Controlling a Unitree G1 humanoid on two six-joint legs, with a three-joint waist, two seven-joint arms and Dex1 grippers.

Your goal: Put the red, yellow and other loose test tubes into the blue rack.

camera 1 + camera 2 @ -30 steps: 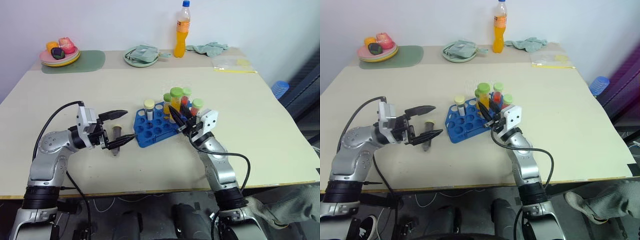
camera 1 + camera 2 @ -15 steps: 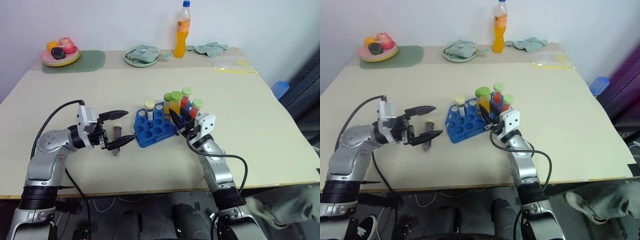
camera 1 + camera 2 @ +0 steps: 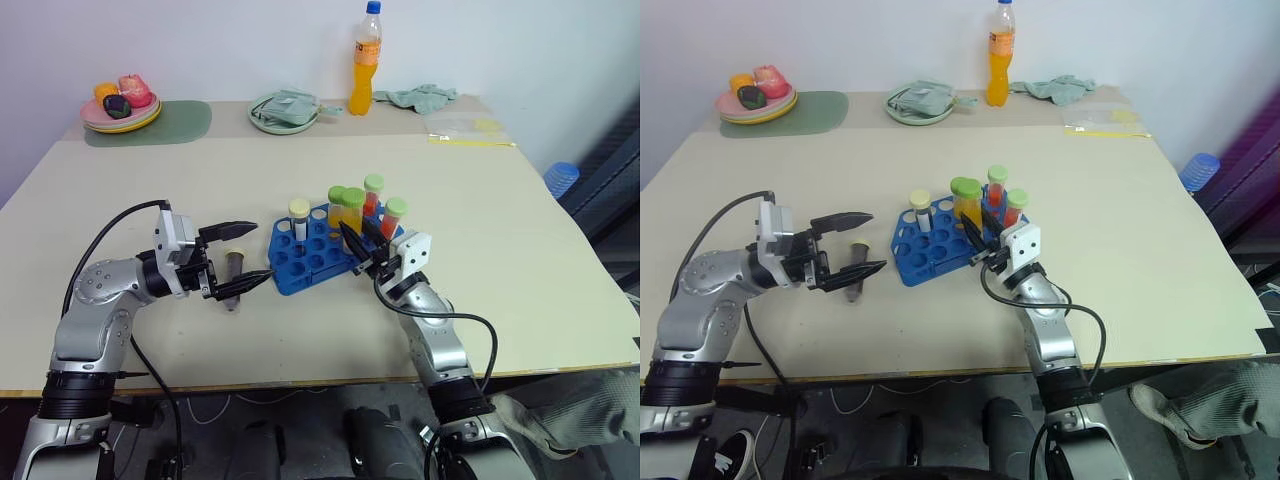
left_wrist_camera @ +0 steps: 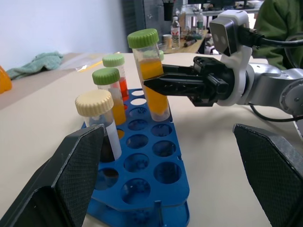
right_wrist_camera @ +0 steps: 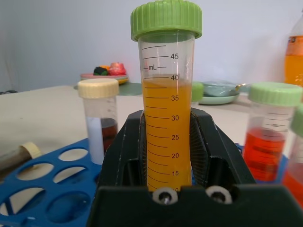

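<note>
The blue rack (image 3: pixel 303 266) sits mid-table. My right gripper (image 3: pixel 352 236) is shut on a test tube of yellow-orange liquid with a green cap (image 5: pixel 166 113), held upright with its lower end at a hole near the rack's right side (image 4: pixel 150 75). In the rack stand a cream-capped tube (image 3: pixel 298 216), a yellow tube (image 3: pixel 336 202) and two red-orange tubes (image 3: pixel 373 193) (image 3: pixel 393 215), all three green-capped. A dark brown tube with a cream cap (image 3: pixel 233 270) lies on the table left of the rack. My left gripper (image 3: pixel 243 256) is open, above it, apart from it.
At the back edge stand a tall orange drink bottle (image 3: pixel 365 62), a bowl with a cloth (image 3: pixel 284 110), a crumpled cloth (image 3: pixel 420 97) and a plate of fruit (image 3: pixel 120 106) on a green mat (image 3: pixel 175 125). A clear bag (image 3: pixel 465 130) lies back right.
The yellow tube in my right gripper has dipped a little lower toward the rack. The left gripper has stayed put.
</note>
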